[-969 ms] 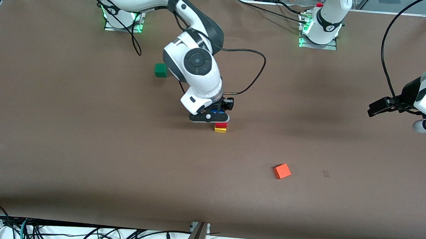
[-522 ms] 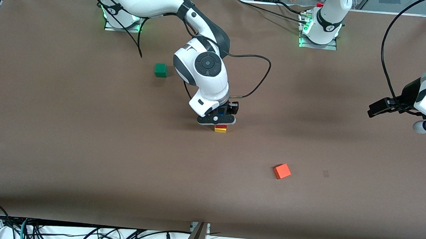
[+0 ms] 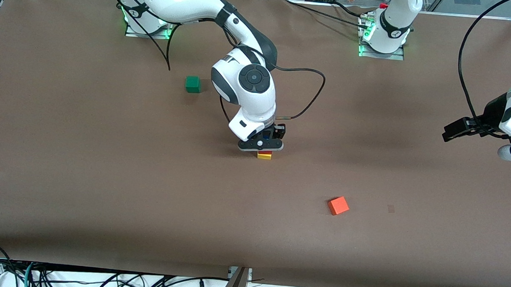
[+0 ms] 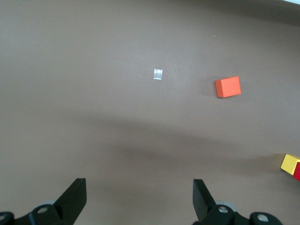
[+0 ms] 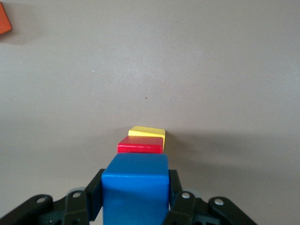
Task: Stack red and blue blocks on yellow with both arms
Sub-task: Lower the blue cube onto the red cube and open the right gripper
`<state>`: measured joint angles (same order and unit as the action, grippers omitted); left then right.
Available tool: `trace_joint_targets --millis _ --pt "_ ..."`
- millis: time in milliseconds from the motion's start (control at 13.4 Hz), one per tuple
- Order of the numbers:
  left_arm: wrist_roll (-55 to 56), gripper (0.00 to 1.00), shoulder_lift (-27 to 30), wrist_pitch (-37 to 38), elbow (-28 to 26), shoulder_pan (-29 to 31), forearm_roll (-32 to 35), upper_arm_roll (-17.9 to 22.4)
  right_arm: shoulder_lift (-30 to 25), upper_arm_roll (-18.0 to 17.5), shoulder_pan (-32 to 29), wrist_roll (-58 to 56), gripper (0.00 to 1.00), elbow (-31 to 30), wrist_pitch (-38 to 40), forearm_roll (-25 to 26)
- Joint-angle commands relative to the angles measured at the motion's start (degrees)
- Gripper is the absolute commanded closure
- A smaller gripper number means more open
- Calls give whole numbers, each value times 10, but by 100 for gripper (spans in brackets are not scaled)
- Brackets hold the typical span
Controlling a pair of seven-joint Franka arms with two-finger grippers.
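Gripping the blue block [image 5: 135, 187] between its closed fingers, the right gripper [image 3: 260, 144] hangs directly over the small stack near the middle of the brown table [image 3: 103, 174] in the front view; the red block [image 3: 265, 152] shows only as a thin strip under the gripper, sitting on the yellow block [image 3: 264, 156]. That same view shows the left gripper [image 3: 458, 129] waiting up in the air over the left arm's end of the table, well apart from the stack. A green cube [image 3: 192, 84] lies farther from the front camera than the stack, toward the right arm's end, and an orange cube [image 3: 338, 206] lies nearer to the camera, toward the left arm's end. From the left wrist view, the left gripper [image 4: 139, 197] stands wide open and holds nothing, with the orange cube [image 4: 228, 86], a small pale mark [image 4: 158, 74] on the table, and a corner of the yellow block [image 4: 290, 163] and red block [image 4: 297, 172] in sight. From the right wrist view, the blue block fills the space between the fingers [image 5: 176, 187], just above the red block [image 5: 140, 145], which rests on the yellow block [image 5: 147, 131]; whether blue touches red I cannot tell.
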<state>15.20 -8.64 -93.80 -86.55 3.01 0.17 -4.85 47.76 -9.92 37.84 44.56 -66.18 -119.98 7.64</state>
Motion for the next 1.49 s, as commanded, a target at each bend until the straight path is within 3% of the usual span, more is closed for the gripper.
trace_joint_targets --millis 0,522,671,746,895,1417 --pt "-9 0 -8 4 16 2 -5 0 8 8 9 10 56 12 -5 9" --pt "-10 0 -8 4 17 2 -7 2 20 9 19 27 53 11 -16 23" --pt "-10 0 -8 4 17 2 -6 2 20 9 18 26 29 11 -16 23" --pt "-10 0 -9 4 18 2 -6 3 20 9 18 26 26 11 -16 23" --pt "-10 0 -9 4 18 2 -7 3 19 10 18 27 1 11 -16 23" --pt "-10 0 -9 4 18 2 -8 3 -20 12 7 26 0 14 33 16"
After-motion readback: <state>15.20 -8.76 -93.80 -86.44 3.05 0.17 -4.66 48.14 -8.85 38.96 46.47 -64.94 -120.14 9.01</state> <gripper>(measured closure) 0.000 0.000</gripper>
